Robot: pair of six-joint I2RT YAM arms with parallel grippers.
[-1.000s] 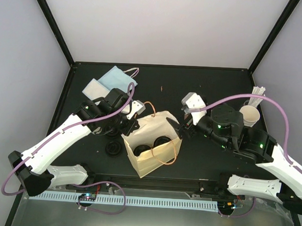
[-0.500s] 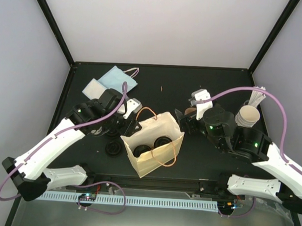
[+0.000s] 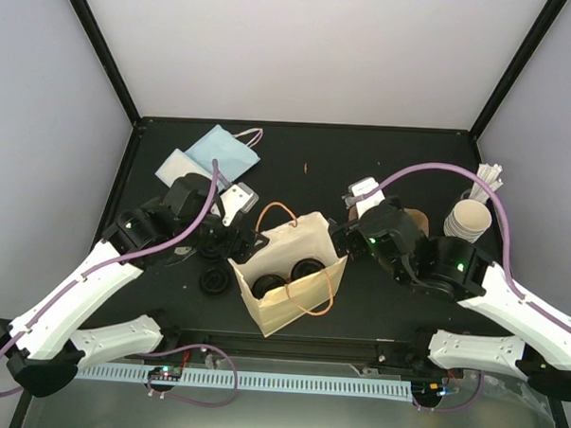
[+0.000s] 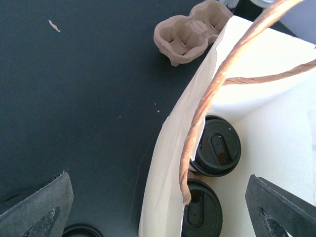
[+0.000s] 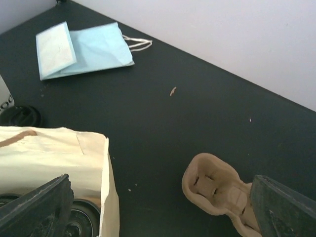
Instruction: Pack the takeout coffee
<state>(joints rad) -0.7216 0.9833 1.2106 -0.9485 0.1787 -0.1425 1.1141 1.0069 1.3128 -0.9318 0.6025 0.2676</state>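
Both grippers were spread wide and empty at the cream paper bag [image 3: 286, 311].
The left gripper [image 4: 158, 212] straddled one wall of the bag, one finger outside and one over the inside. The right gripper [image 5: 158, 212] hung between the bag and the brown pulp carrier [image 5: 222, 190]. The takeout coffee [image 4: 216, 146], seemingly two black-lidded cups, stood upright side by side inside the bag.

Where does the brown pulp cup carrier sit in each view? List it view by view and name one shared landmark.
Top external: the brown pulp carrier is right of centre, partly hidden behind the right arm.
Left wrist: top centre, just beyond the bag's edge.
Right wrist: bottom right, on the dark table.
Shared landmark: the cream paper bag, beside the carrier in all three.
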